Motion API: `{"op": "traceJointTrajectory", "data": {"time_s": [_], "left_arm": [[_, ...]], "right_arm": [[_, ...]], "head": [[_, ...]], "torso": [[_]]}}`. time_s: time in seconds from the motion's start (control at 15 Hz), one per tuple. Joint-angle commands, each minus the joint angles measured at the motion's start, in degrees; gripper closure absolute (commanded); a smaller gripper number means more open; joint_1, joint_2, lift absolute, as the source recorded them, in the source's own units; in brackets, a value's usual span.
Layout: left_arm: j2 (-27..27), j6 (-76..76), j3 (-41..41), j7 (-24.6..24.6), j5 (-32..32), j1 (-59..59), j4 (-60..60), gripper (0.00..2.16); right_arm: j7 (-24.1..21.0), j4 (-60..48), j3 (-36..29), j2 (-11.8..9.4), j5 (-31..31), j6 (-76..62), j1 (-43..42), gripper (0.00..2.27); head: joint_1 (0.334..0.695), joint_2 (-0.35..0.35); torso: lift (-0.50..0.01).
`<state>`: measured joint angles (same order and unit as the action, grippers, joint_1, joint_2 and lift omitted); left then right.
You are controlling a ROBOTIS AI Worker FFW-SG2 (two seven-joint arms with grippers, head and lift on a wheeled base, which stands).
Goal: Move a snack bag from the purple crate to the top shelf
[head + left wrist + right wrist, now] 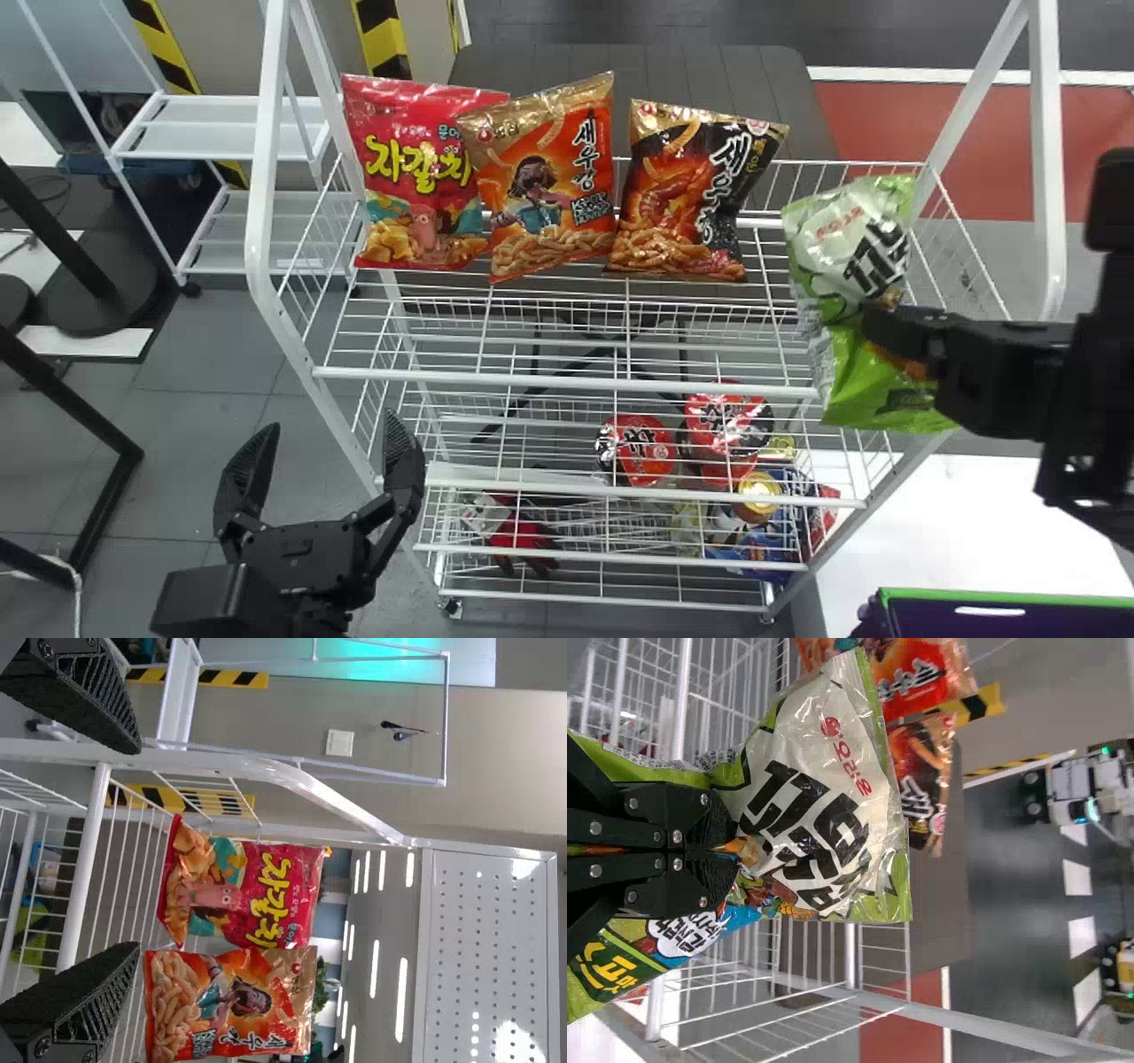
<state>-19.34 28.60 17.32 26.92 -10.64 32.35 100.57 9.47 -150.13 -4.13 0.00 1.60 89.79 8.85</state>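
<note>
Idling with fingers wide apart, the left gripper (pixel 321 430) hangs near the front left corner of the top shelf (pixel 567 381); three snack bags (pixel 554 190) line the back edge; the right gripper (pixel 893 338) pinches the green snack bag (pixel 846 235) at the front right corner.

Bright indoor light, glints on green bag (pixel 846 239)

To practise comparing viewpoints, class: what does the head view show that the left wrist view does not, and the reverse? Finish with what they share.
Head view: the green bag in the right pincer, and the purple crate.

Left wrist view: the perforated panel and the white square on the wall.

Both: the rack, red bag, orange bag and open left pincer.
</note>
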Motion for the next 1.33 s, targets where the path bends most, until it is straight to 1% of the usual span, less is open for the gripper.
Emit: {"op": "traceJointTrajectory", "data": {"time_s": [0.0, 0.47, 0.67, 0.87, 1.13, 1.27], "left_arm": [[0.0, 0.26, 0.0, 0.15, 0.18, 0.09, -0.03, 0.0], [0.09, 1.49, 0.0, 0.67, 1.14, 0.53, -0.46, 0.0], [0.26, 2.37, 0.0, 0.76, 1.14, 0.53, -0.82, 0.0], [0.35, 3.6, 0.0, 1.11, 1.49, 0.7, -1.52, 0.0], [0.26, 4.13, 0.09, 1.2, 1.58, 1.05, -1.52, 0.0], [0.18, 4.13, 0.09, 1.64, 2.02, 1.05, -1.52, 0.0]], "right_arm": [[0.11, 3.26, 0.08, 0.05, 0.42, 0.29, -1.29, 1.99], [0.2, 6.87, -0.09, 0.05, 1.82, -18.46, -3.49, 1.99], [-0.07, 11.26, -0.09, 0.05, 1.82, -30.41, -2.96, 1.99], [-0.24, 16.45, -0.44, 0.05, 1.47, -38.14, -2.87, 1.99], [-0.15, 23.04, -1.06, 0.05, 2.18, -44.47, -2.96, 1.99], [0.02, 25.85, -2.2, 0.05, 3.76, -45.88, -3.31, 1.99]], "head": [[0.695, 0.027], [0.695, 0.036], [0.695, 0.033], [0.695, 0.027], [0.695, 0.016], [0.695, 0.013]], "torso": [[0.0], [0.0], [0.0], [0.0], [0.0], [0.0]]}}
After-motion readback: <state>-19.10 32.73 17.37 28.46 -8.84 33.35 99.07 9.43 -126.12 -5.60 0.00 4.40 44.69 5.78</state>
